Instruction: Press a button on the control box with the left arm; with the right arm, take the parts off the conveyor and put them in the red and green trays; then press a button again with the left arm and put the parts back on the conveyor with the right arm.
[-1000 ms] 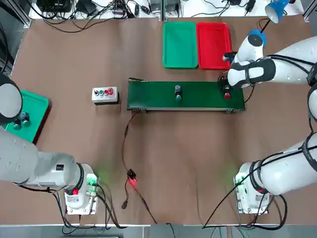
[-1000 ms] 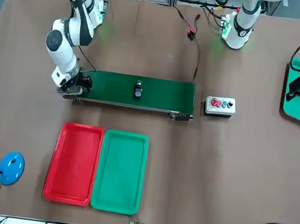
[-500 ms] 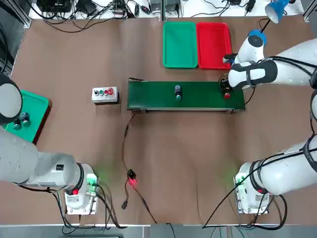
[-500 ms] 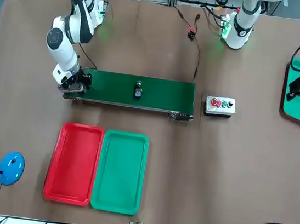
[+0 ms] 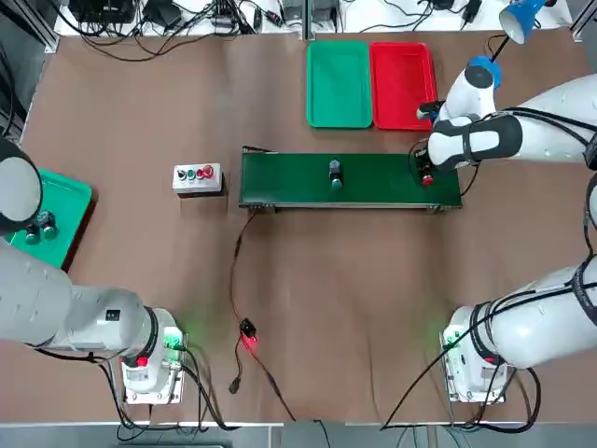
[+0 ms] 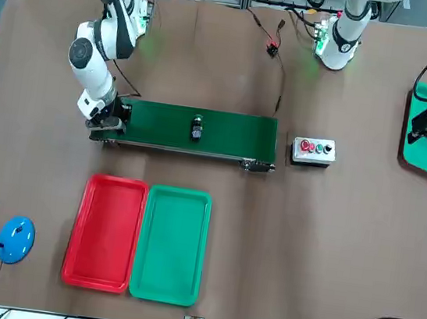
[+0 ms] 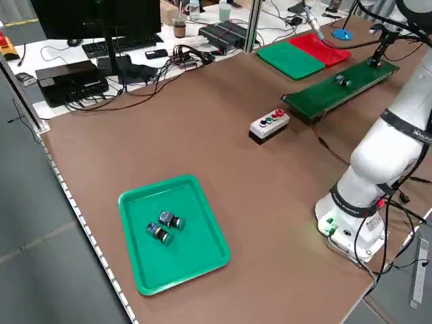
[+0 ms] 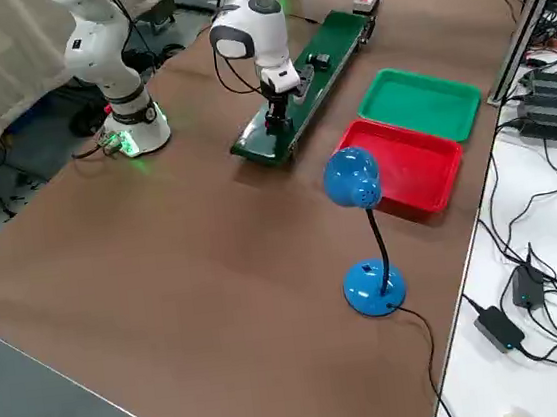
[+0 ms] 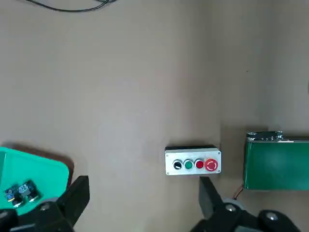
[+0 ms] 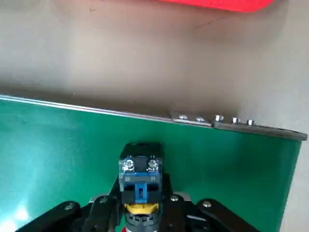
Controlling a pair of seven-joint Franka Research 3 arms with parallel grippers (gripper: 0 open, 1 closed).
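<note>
My right gripper is down at the right end of the green conveyor, shut on a small part with a blue-and-black body and a red cap. A second part sits at the middle of the belt. Beyond the conveyor lie the green tray and the red tray, both bare. The grey control box with its coloured buttons stands off the belt's left end. My left gripper hangs open high at the far left, well away from the box.
Another green tray at the table's left edge holds two small parts. A blue desk lamp stands at the far right corner near the red tray. A black cable with a red light runs from the conveyor toward me.
My right gripper has shut on the part at the conveyor's right end and shifted slightly. The left arm and the part at mid-belt have not moved.
</note>
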